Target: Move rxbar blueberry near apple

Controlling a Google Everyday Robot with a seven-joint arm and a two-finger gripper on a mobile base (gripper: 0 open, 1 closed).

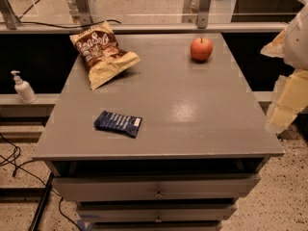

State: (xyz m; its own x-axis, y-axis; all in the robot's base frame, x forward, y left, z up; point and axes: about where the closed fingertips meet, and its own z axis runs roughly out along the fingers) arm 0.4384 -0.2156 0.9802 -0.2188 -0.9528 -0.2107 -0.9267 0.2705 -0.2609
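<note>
Cabinet top [192, 105] is a plain matte gray slab with a bit of glare right of center, and there are drawers [156, 189] stacked under it with small round knobs. Room-wise it's a speckled floor [284, 201], some black cables [12, 165] snaking around on the left, and a low ledge [43, 99] behind with a white pump bottle [22, 88] standing on it. A glass panel held by pale brackets [198, 4] runs along the back.

On the surface, the tan and brown chip bag [102, 53] lies at the back left and the apple [201, 48] sits upright at the back, right of center. The rxbar blueberry [118, 123] lies flat near the front left, slightly angled, well apart from both.

The gripper [288, 100] is just a pale blocky shape at the far right edge, out past the cabinet's right side and partly cut off. No telling from this whether it's spread or closed, and it looks to be carrying nothing. The bar is way across the top from it, nowhere near contact.
</note>
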